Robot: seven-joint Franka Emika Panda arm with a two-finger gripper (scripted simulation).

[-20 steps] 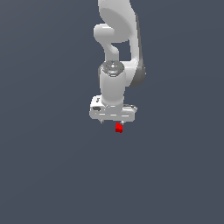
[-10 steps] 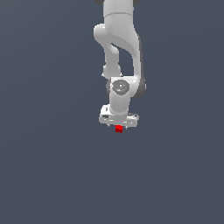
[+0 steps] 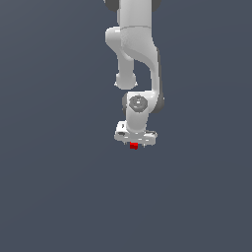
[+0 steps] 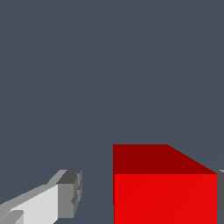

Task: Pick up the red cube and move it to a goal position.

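Since the earlier frames the arm (image 3: 140,59) has stretched out and its wrist has dropped lower in the exterior view, carrying the gripper (image 3: 135,143) down with it over the red cube (image 3: 133,145); the cube now sits tighter under the white hand than it did a second ago, with less of it showing.

In the exterior view the red cube is a small bright spot directly beneath the gripper's crossbar, roughly in the middle of the frame and slightly to the exterior view's right of centre. Nothing else coloured is visible against the flat grey-blue background (no edge of a surface can be made out).

In the wrist view the cube (image 4: 165,188) fills the space next to one finger: a grey pad edge (image 4: 221,192) touches one of its faces, while the other white finger with its grey pad (image 4: 70,194) stands clearly apart from the opposite face. The fingers are therefore spread, not clamped on the cube.
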